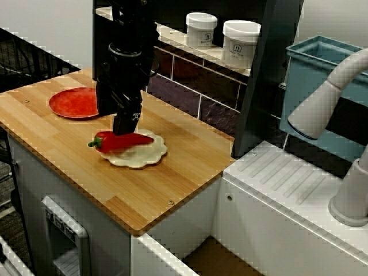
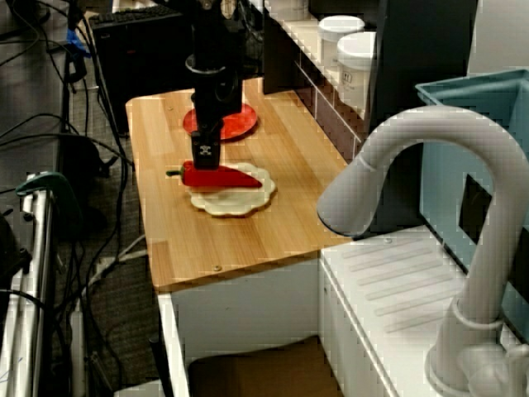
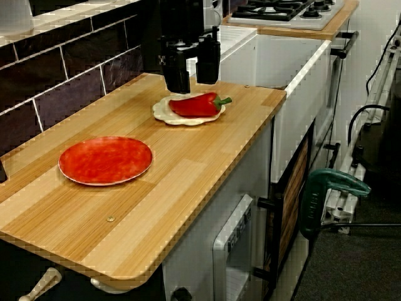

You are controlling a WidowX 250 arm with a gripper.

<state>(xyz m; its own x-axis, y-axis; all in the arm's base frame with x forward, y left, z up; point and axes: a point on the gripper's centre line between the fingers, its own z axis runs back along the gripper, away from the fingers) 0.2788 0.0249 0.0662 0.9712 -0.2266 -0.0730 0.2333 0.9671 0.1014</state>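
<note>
At the left of the wooden counter [image 1: 172,172] sits a red plate [image 1: 73,103], well apart. Next comes my gripper [image 1: 126,127], fingers spread and holding nothing, poised just over the red bell pepper [image 1: 123,141], which lies on its side on a cream scalloped plate [image 1: 146,156]. I judge the pepper light, hollow and waxy-slick, and its thick shoulder near the stem looks the surest hold. Rightward, white jars [image 1: 201,29] stand on a shelf. I cannot tell whether my pads graze the skin.

The arm [image 1: 123,52] runs off every view's top edge and covers part of the red plate [image 1: 72,103], and whether the tool [image 3: 193,88] touches the pepper [image 3: 195,105] is unclear.
</note>
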